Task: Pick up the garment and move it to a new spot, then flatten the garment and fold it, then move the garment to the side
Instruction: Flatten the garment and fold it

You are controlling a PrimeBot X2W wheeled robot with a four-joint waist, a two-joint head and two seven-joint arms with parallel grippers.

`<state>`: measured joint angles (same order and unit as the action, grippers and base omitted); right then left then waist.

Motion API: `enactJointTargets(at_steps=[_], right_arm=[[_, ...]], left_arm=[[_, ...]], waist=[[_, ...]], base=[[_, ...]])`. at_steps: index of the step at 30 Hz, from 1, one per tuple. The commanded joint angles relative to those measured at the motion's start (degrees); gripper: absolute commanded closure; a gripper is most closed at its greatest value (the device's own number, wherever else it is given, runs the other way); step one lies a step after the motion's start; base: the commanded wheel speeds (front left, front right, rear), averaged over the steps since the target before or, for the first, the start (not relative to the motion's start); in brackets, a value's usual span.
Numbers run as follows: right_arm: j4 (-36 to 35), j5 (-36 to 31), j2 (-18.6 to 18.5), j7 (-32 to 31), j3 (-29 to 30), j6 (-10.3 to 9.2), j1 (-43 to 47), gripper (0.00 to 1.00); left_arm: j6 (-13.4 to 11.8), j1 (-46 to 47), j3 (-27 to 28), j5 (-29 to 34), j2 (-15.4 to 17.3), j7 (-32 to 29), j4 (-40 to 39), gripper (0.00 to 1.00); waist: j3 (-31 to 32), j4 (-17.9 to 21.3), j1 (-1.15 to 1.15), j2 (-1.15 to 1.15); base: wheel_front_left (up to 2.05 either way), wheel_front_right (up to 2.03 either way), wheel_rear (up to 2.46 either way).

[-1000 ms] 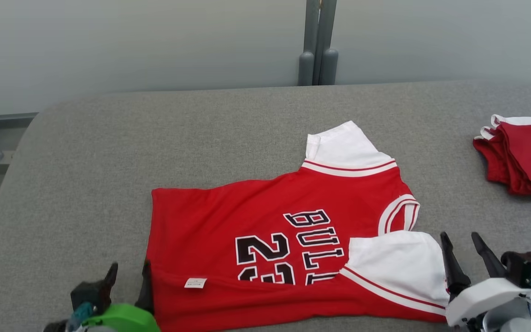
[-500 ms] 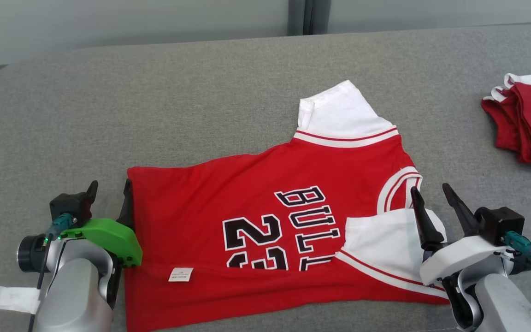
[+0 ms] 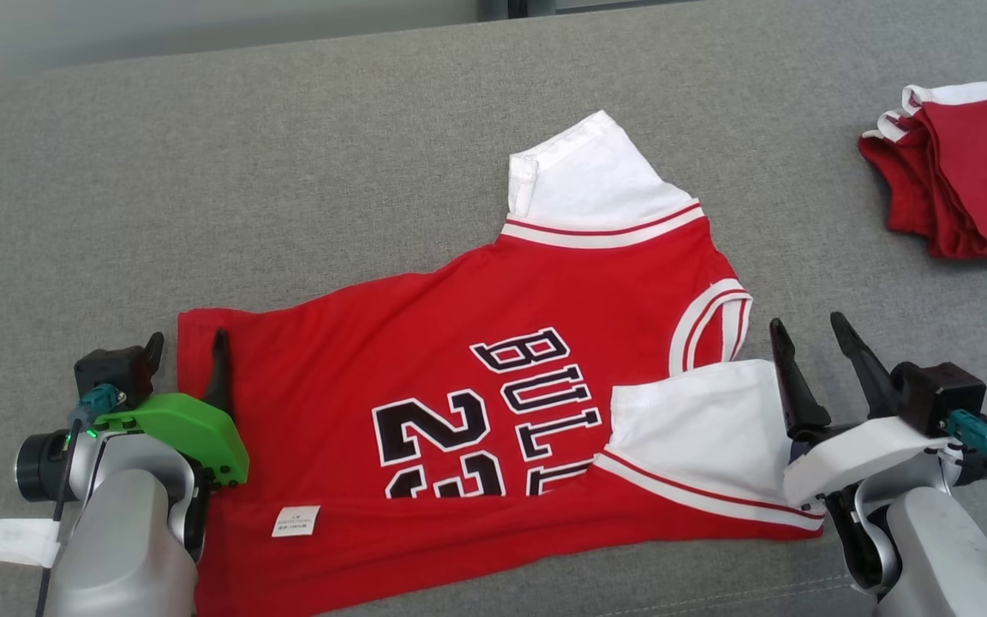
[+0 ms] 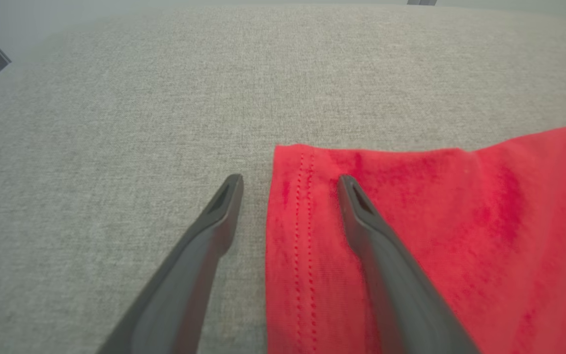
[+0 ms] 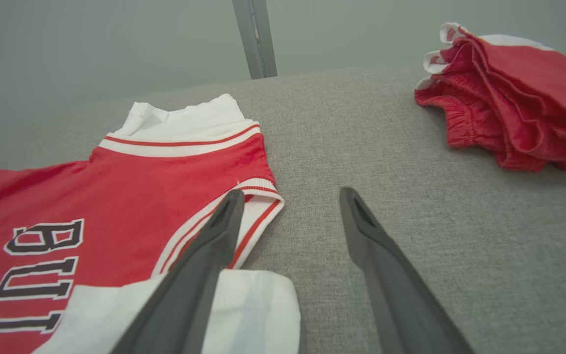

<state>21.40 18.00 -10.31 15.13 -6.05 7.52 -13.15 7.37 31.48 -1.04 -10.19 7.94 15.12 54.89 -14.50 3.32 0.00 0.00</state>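
On the grey fabric surface (image 3: 288,171), the left gripper (image 3: 187,337), jaws apart, straddles the hem edge of the flat red Bulls jersey (image 3: 425,343), the right gripper (image 3: 806,320), jaws apart, hovers beside its opposite edge, with a red garment pile (image 3: 965,188) well apart.

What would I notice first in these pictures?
A big red jersey with black letters and white sleeves lies spread across the grey table. A pile of red clothes sits at the far right. The open left fingers straddle the jersey's hem, and the open right fingers hover beside a white sleeve.
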Motion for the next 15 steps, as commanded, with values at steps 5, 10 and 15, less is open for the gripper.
enactJointTargets(at_steps=[5, 10, 15], right_arm=[[-1.12, -0.44, 0.22, -0.03, -0.32, -0.09, -1.24, 0.0], [-2.46, 0.07, -0.49, -0.03, -1.02, -0.09, -2.6, 0.0], [-3.45, 0.92, -1.93, -0.03, -0.68, -0.09, -5.45, 0.0]], left_arm=[[-0.54, 1.35, 0.72, 0.19, -0.12, 0.0, -0.02, 0.0], [-0.37, 2.05, 0.9, 0.3, -0.37, 0.0, -0.18, 0.88], [-0.14, 1.99, 0.25, 0.86, -0.84, 0.0, -1.65, 1.0]], waist=[[-0.89, 0.41, 0.0, 0.0], [-1.62, 0.18, 0.0, 0.0], [-2.08, -0.87, 0.0, 0.0]], base=[[0.0, 0.0, 0.0], [0.0, 0.0, 0.0], [0.0, 0.0, 0.0]])
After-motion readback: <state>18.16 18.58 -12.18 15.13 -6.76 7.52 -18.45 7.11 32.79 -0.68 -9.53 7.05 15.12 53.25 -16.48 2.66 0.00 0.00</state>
